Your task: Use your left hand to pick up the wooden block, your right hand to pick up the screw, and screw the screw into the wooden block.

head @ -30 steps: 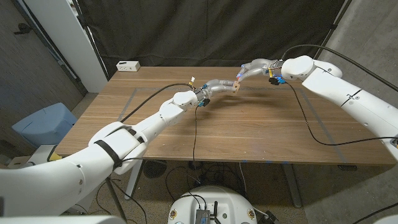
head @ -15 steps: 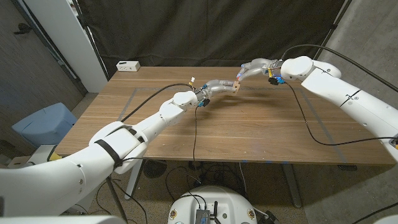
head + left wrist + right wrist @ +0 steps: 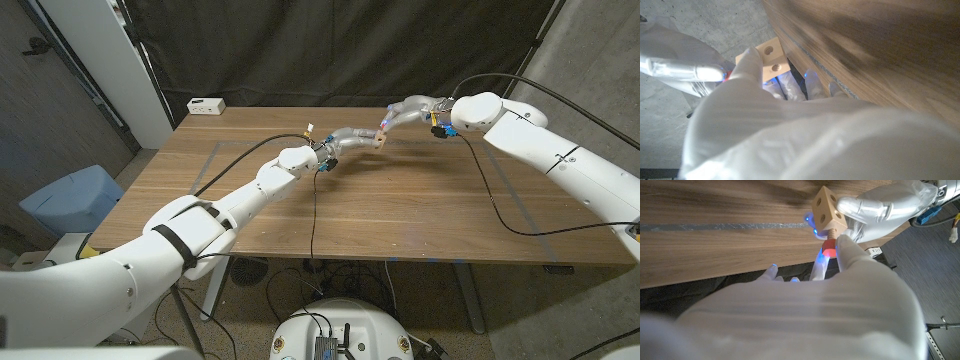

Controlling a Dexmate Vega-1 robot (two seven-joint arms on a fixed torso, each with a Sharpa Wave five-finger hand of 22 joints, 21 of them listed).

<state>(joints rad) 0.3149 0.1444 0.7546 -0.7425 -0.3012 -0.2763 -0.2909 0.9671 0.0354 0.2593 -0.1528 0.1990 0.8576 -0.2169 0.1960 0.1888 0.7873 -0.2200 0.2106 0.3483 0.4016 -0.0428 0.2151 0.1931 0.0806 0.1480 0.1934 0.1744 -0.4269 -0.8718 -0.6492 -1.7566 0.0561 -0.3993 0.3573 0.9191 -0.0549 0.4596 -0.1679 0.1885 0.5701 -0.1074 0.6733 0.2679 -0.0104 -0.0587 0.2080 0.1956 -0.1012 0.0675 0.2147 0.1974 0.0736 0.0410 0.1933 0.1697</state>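
Head view: the wooden counter (image 3: pixel 380 210) spans the middle of the scene, backed by a black curtain (image 3: pixel 330 50), and both white arms reach across it toward its far side, meeting above the boards near the far edge. The left arm (image 3: pixel 200 225) comes in from the lower left and the right arm (image 3: pixel 560 150) from the right, with black cables trailing from both over the counter top. A pale blue bin (image 3: pixel 70 200) stands on the floor off the counter's left side, and a small white box (image 3: pixel 206 105) sits at the far left corner of the counter. The left hand (image 3: pixel 350 140) is clamped on the wooden block (image 3: pixel 379 140), holding it up off the counter; in the left wrist view the block (image 3: pixel 770 60) is pinched at the fingertips, with two round holes showing on its pale face. The right hand (image 3: pixel 405 112) meets the block from the other side, its fingers closed on the screw (image 3: pixel 828 246). In the right wrist view the screw's red part is pinched at the fingertips, and its threaded wooden shaft runs up to the underside of the block (image 3: pixel 829 212), touching it. How far the shaft has entered the block cannot be told.
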